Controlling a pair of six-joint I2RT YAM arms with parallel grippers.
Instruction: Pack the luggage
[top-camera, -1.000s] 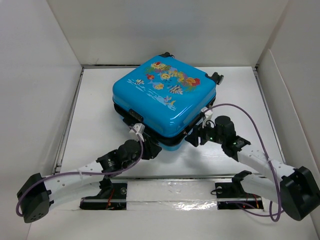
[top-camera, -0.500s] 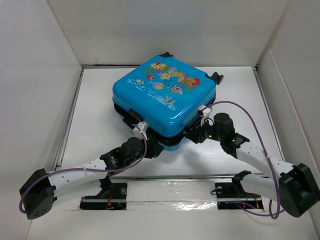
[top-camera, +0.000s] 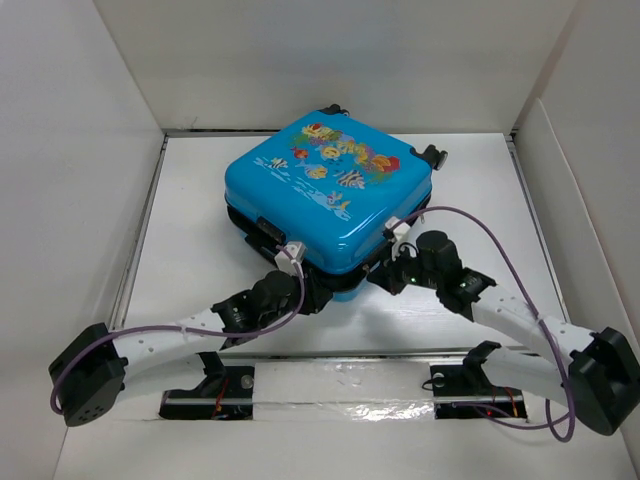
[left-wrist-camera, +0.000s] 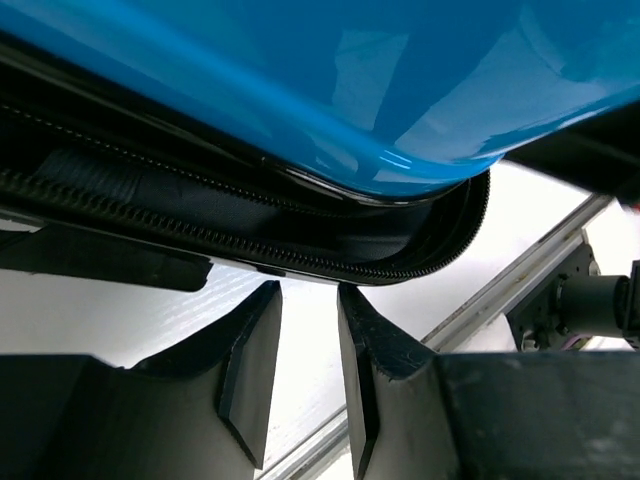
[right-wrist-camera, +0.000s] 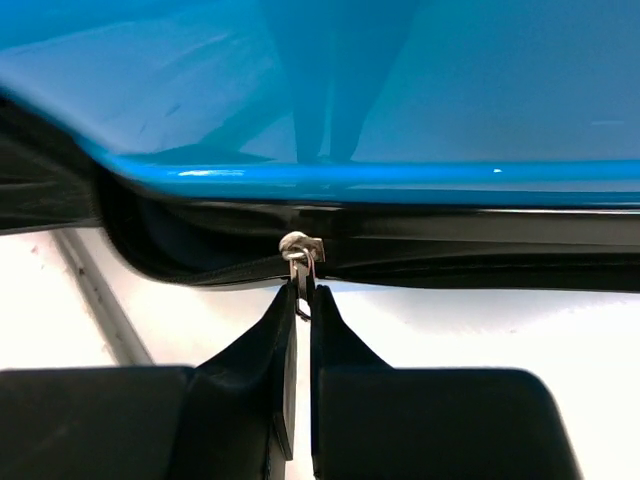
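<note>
Both arms have slid in toward the near corner of the luggage (top-camera: 330, 195) since the earlier frame, and the right gripper (right-wrist-camera: 303, 290) has gone from spread to pressed together on the small metal zipper pull (right-wrist-camera: 298, 250). The left gripper (left-wrist-camera: 308, 300) sits just below the zipper track (left-wrist-camera: 150, 225) with a narrow gap between its fingers and nothing in it. The luggage lies flat mid-table (top-camera: 190, 250), lid down, wheels at the far side.

Step in hand looks like zipping the case closed. To do it well:
- Keep the pinch high on the tab, close to the slider, since a thin metal tab slips easily.
- Pull along the track, not away from the shell.
- Slow down at the rounded corner, where the coil teeth bend tight.
- The left gripper could brace the shell so the light case doesn't skate on the smooth table.

Shell is glossy hard blue plastic with rounded edges and reflects glare. The track is black toothed coil on dark fabric tape, and the seam is still gaping at the corner.
</note>
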